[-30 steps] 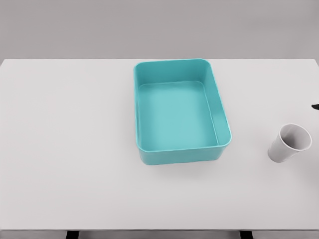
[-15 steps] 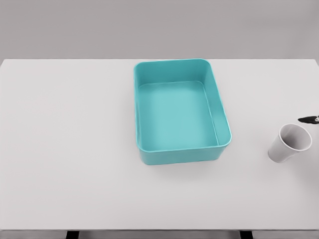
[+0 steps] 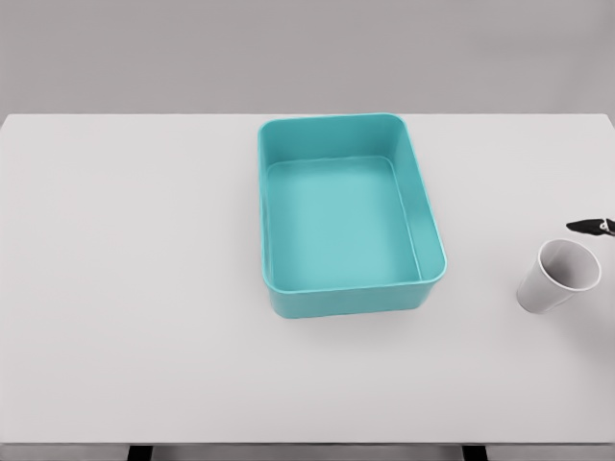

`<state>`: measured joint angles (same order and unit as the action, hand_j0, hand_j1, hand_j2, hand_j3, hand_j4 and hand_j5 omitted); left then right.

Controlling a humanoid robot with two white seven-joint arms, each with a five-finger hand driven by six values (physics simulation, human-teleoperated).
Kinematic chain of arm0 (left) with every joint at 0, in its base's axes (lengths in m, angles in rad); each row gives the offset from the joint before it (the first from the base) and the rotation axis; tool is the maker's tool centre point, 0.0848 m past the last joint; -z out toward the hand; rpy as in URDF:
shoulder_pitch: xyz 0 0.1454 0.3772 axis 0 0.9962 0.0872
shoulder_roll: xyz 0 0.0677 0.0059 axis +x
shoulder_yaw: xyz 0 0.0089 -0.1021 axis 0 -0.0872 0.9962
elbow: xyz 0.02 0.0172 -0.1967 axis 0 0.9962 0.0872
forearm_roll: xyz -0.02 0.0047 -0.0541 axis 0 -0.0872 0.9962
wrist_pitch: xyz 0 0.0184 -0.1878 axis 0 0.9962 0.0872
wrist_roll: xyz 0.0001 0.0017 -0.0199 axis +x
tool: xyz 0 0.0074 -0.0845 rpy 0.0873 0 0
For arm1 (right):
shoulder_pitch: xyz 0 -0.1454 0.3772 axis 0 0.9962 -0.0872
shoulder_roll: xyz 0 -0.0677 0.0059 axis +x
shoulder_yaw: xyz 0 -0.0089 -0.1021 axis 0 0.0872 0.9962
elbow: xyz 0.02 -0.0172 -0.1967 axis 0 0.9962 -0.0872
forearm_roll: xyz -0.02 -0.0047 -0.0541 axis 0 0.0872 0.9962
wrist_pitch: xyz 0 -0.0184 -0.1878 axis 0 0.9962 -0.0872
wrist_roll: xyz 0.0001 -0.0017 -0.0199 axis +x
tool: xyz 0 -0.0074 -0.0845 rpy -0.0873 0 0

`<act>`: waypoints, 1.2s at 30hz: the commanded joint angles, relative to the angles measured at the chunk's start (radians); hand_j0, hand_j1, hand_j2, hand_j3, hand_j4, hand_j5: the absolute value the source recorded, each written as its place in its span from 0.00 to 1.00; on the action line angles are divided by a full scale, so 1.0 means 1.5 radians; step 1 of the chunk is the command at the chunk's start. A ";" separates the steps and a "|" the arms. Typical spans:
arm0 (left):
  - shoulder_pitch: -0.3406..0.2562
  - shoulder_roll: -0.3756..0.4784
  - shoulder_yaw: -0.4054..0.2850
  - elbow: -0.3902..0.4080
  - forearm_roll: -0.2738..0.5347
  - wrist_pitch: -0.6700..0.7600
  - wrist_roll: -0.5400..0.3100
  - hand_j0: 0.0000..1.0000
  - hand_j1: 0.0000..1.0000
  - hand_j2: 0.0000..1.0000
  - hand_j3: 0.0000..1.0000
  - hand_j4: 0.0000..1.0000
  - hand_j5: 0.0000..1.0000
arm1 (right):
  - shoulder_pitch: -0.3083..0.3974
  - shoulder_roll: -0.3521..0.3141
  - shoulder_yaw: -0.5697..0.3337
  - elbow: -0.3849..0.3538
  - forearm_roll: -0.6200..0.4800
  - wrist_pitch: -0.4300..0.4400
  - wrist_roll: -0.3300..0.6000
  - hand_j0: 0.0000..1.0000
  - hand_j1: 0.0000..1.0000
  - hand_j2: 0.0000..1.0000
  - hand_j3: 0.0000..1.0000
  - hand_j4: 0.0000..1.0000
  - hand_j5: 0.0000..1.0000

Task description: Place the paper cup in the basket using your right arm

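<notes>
You have the teal rectangular plastic basket point(image 3: 352, 216) sitting near the middle of the flat white table point(image 3: 135, 288), its long sides running away from the camera and its inside holding nothing. Well to the right of the basket, close to the picture's right edge, the white paper cup point(image 3: 557, 277) stands on the table, its open mouth tipped toward the upper right. It is outside the basket and well apart from the basket's right wall.

Just above the cup's rim, at the right edge, you can see a thin dark tip of the right hand point(image 3: 592, 227). Only that sliver shows, so you cannot tell whether its fingers are spread or curled, and you cannot tell whether it touches the cup; it looks just apart from the rim.

Compared with half a second ago, that dark tip reaches slightly further in from the right edge and sits a little higher; a second ago only a speck of it showed, higher up the edge. The cup and the basket lie where they lay in both earlier pictures.
</notes>
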<state>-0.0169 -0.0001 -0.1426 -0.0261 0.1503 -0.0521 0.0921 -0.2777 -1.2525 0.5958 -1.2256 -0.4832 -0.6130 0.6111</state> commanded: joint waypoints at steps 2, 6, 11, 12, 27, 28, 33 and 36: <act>0.000 0.000 0.000 0.000 0.000 0.000 0.000 1.00 1.00 1.00 1.00 1.00 1.00 | 0.000 -0.001 0.000 0.001 -0.019 0.001 0.000 1.00 1.00 1.00 1.00 1.00 1.00; 0.000 0.000 0.000 0.000 0.000 0.000 0.000 1.00 1.00 1.00 1.00 1.00 1.00 | 0.000 -0.001 0.004 0.002 -0.048 0.001 0.000 1.00 1.00 1.00 1.00 1.00 1.00; 0.000 0.000 0.000 0.000 0.000 0.000 0.000 1.00 1.00 1.00 1.00 1.00 1.00 | -0.001 0.006 0.005 0.001 -0.057 0.001 0.000 1.00 1.00 1.00 1.00 1.00 1.00; 0.000 0.000 0.000 0.000 0.000 0.000 0.000 1.00 1.00 1.00 1.00 1.00 1.00 | -0.001 0.006 0.006 0.002 -0.058 0.001 0.000 1.00 1.00 1.00 1.00 1.00 1.00; 0.000 0.000 0.000 0.000 0.000 0.000 0.000 1.00 1.00 1.00 1.00 1.00 1.00 | 0.000 0.011 0.035 0.011 -0.107 0.001 0.000 1.00 1.00 1.00 1.00 1.00 1.00; 0.000 0.000 0.000 0.000 0.000 0.000 0.000 1.00 1.00 1.00 1.00 1.00 1.00 | 0.001 0.011 0.036 0.009 -0.107 0.001 0.000 1.00 1.00 1.00 1.00 1.00 1.00; 0.000 0.000 0.000 0.000 0.000 0.000 0.000 1.00 1.00 1.00 1.00 1.00 1.00 | 0.000 0.011 0.047 -0.009 -0.107 0.001 0.000 1.00 1.00 1.00 1.00 1.00 1.00; 0.000 0.000 0.000 0.000 0.000 0.000 0.000 1.00 1.00 1.00 1.00 1.00 1.00 | 0.000 0.011 0.051 -0.025 -0.107 0.001 0.000 1.00 1.00 1.00 1.00 1.00 1.00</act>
<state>-0.0169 -0.0001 -0.1426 -0.0261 0.1503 -0.0521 0.0921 -0.2776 -1.2344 0.6683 -1.2462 -0.6366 -0.6128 0.6110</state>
